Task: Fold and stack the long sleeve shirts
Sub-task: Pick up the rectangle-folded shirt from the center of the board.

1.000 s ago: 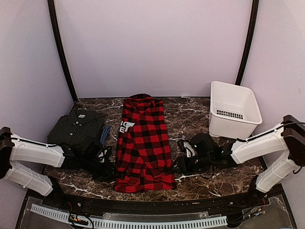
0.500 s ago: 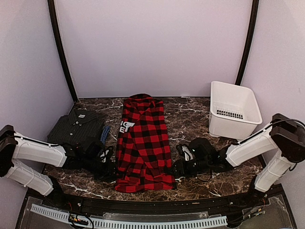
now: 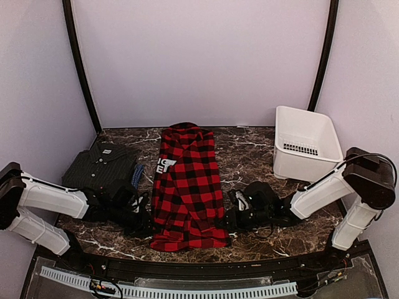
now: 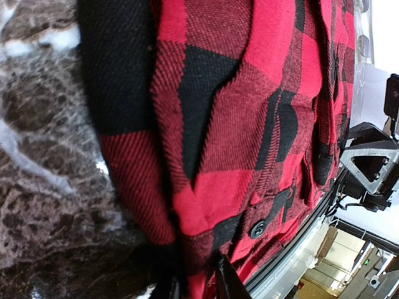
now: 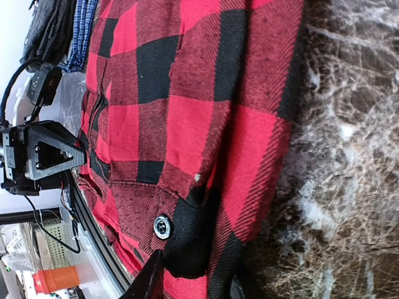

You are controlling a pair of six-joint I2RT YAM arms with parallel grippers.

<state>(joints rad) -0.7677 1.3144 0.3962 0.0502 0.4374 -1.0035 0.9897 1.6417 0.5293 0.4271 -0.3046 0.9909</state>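
Observation:
The red-and-black checked shirt [image 3: 187, 187] lies in a long narrow strip down the middle of the table, white letters near its left edge. My left gripper [image 3: 147, 221] is at its lower left edge and my right gripper [image 3: 229, 219] at its lower right edge. In the left wrist view the gripper [image 4: 196, 283] is closing its jaws on checked cloth [image 4: 237, 124]. In the right wrist view the gripper [image 5: 194, 283] is closing on the buttoned hem [image 5: 187, 237] the same way. The black shirt [image 3: 100, 165] lies folded at the left, with a blue one [image 3: 137, 174] peeking out beside it.
A white plastic basket [image 3: 307, 146] stands at the back right. The marble table [image 3: 249, 156] ends in a black front rail [image 3: 187, 269] just below the shirt's hem. Dark poles rise at both back corners.
Both grippers have narrowed their jaws at the checked shirt's lower side edges. The right arm stretched further left. The shirt itself has barely moved.

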